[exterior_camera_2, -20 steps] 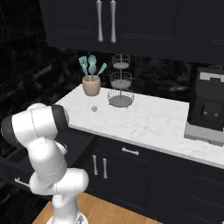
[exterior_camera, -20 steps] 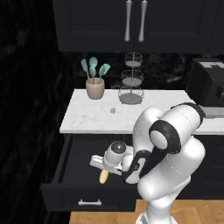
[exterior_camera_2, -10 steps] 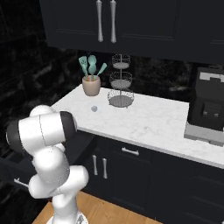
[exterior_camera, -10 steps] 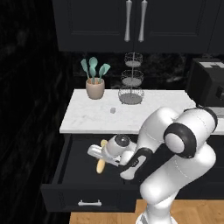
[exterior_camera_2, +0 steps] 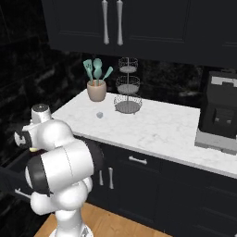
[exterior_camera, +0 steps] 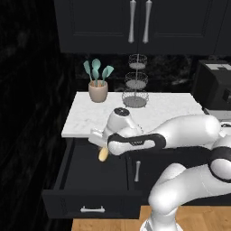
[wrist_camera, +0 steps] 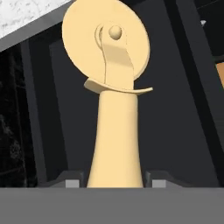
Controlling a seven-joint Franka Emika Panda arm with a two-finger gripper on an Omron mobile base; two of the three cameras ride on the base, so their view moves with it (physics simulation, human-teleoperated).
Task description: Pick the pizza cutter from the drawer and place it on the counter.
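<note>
The tan-yellow pizza cutter (wrist_camera: 114,100) is gripped by its tapered handle, its round disc pointing away from the hand. My gripper (wrist_camera: 114,181) is shut on it, a dark fingertip (wrist_camera: 70,181) on either side. In the left base view the gripper (exterior_camera: 100,144) holds the pizza cutter (exterior_camera: 103,154) above the open black drawer (exterior_camera: 90,182), just under the front edge of the white marble counter (exterior_camera: 149,113). From the right, the gripper (exterior_camera_2: 24,139) sits left of the counter (exterior_camera_2: 157,125), with a sliver of the pizza cutter (exterior_camera_2: 32,149) below it.
A beige pot of teal utensils (exterior_camera: 98,89), a tiered wire basket (exterior_camera: 135,85) and a dark coffee machine (exterior_camera: 216,88) stand on the counter. A small grey object (exterior_camera_2: 99,115) lies near the pot. Black cupboard doors (exterior_camera: 135,22) hang overhead.
The arm has stretched left and lifted the pizza cutter up out of the drawer, bringing it close under the counter's front edge.
</note>
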